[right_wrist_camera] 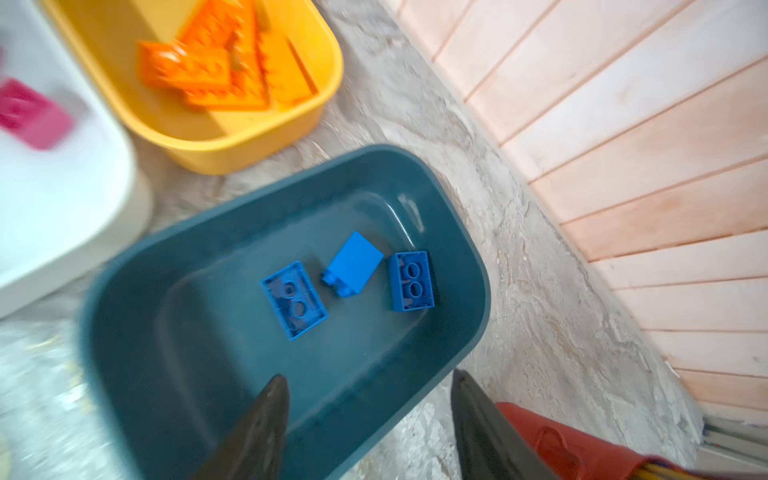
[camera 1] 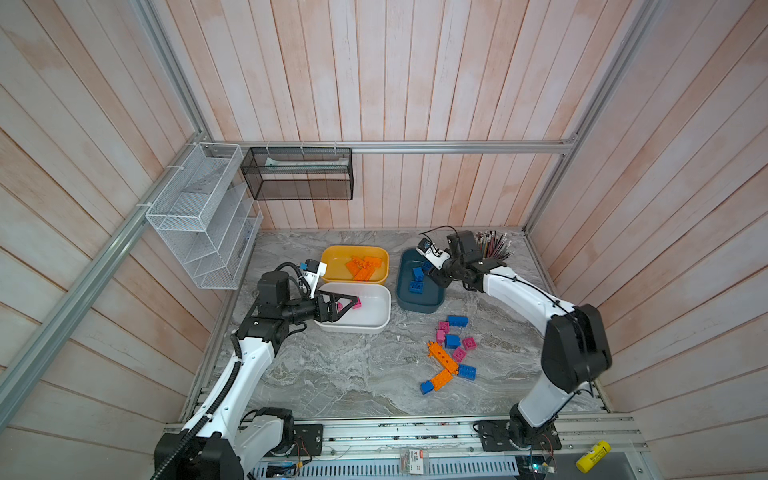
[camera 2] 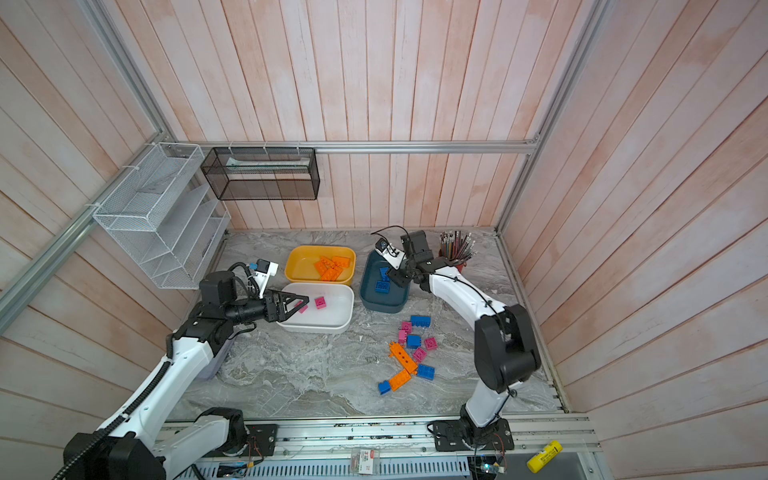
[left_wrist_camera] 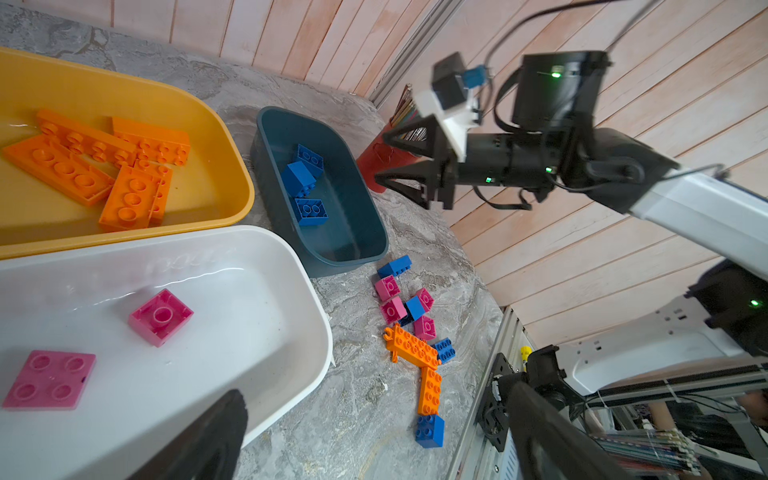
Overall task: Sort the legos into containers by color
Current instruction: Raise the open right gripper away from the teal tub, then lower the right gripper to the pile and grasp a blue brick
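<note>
Three containers stand at the back. The yellow tub point(camera 1: 332, 253) holds several orange legos point(camera 1: 363, 266). Two pink bricks point(left_wrist_camera: 161, 316) point(left_wrist_camera: 50, 379) lie in the white tub point(camera 1: 374, 328). The teal tub point(camera 1: 419, 305) holds three blue bricks point(right_wrist_camera: 295, 299). More blue, pink and orange legos point(camera 1: 451, 353) lie loose on the table, right of the middle, among them a long orange one point(camera 1: 442, 357). My left gripper point(camera 1: 355, 302) hovers open and empty over the white tub. My right gripper point(right_wrist_camera: 368, 376) is open with nothing between its fingers, above the teal tub's right rim.
A red pencil cup point(camera 1: 494, 249) stands right behind my right gripper, close to its wrist. A white wire rack point(camera 1: 199, 216) and a black mesh basket point(camera 1: 297, 174) hang on the left and back walls. A yellow cylinder point(camera 1: 593, 456) lies beyond the front rail.
</note>
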